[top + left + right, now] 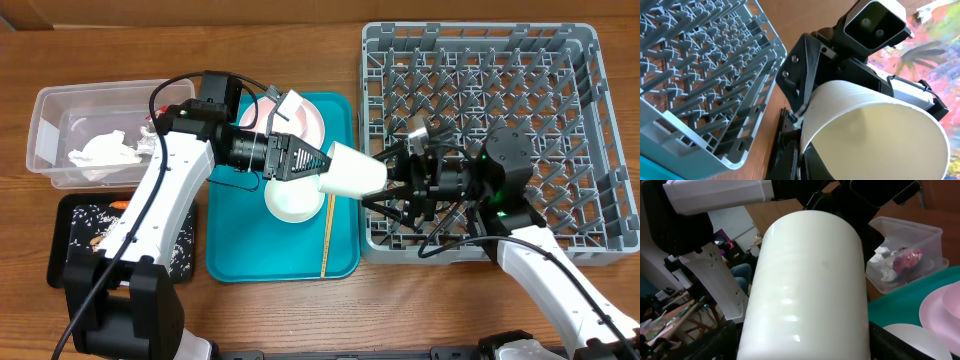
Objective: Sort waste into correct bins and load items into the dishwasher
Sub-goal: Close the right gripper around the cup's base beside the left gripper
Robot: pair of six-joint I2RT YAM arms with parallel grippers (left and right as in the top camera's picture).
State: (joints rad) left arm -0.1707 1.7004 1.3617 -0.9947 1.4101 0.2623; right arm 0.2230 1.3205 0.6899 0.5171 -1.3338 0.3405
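**White cup held in mid-air between both claws, over the gap between teal tray and dish rack.**

The left claw (pixel 321 165) is clamped on the rim of the plain, smooth white cup (pixel 352 170), which lies on its side. The right claw (pixel 388 172) straddles its base; whether it presses cannot be told. A wooden table (pixel 300 315) lies beneath both claws. The grey dish rack (pixel 480 32) sits behind the right claw. Under the left claw, the teal tray (pixel 240 255) carries a pale-pink plate (pixel 305 115), a white bowl (pixel 293 200) and chopsticks (pixel 327 235). Beyond the left claw, the clear tub (pixel 45 110) holds white tissue (pixel 100 152) and a red-and-silver wrapper (pixel 907 260). The black tray (pixel 70 240) holds rice grains (pixel 95 212).
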